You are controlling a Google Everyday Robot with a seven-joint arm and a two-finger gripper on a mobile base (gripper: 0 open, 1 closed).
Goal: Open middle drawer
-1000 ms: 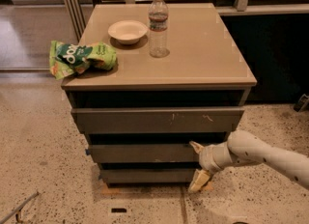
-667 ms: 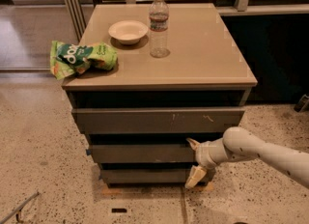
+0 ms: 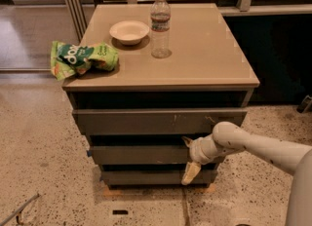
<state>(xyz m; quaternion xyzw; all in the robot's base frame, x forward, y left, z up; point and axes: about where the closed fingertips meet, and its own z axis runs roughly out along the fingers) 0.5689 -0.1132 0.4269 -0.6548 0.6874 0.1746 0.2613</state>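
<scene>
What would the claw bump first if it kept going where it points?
Probably the middle drawer front: the claw sits open at its right end, pointing at the panel. It may already touch; depth is unclear.

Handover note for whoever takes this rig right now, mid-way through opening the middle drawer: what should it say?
Pincer: at the right end of the middle drawer, against its front panel; open, not gripping.
Middle drawer: between the top drawer and the bottom drawer, not visibly pulled out.
Done: arm brought to the drawer front.
Left: get a hold, then pull the drawer straight out.
</scene>
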